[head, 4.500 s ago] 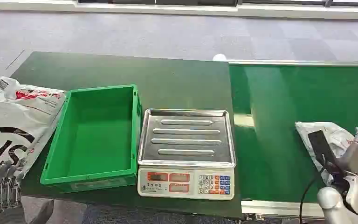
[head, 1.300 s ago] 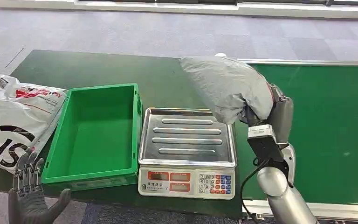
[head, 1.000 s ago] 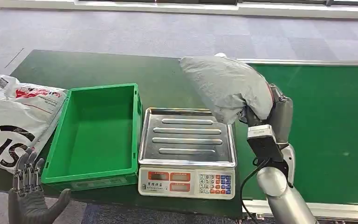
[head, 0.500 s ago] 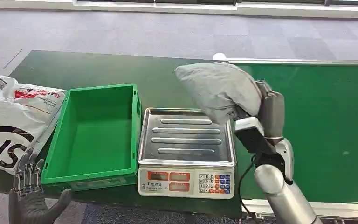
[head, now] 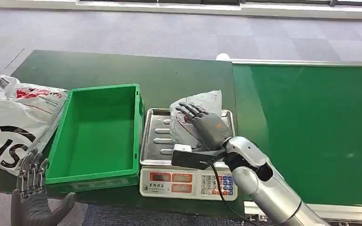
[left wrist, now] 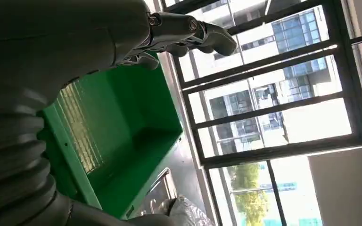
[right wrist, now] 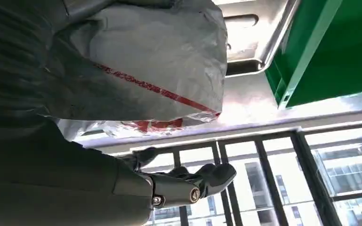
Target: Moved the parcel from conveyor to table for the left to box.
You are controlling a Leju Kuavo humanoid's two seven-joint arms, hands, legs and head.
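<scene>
The green conveyor [head: 311, 132] runs along the right of the dark green tabletop [head: 122, 70]. On the tabletop a large white printed bag [head: 14, 122] lies at the left, just beside a green crate [head: 96, 134]. Right of the crate stands a scale [head: 188, 181] with a steel tray [head: 153, 136]. The grey parcel [head: 193, 117] lies on that tray, under the right hand [head: 205, 125], whose fingers [head: 188, 110] are spread flat over it. The left hand [head: 30, 197] hovers at the tabletop's near edge, fingers apart, holding nothing.
</scene>
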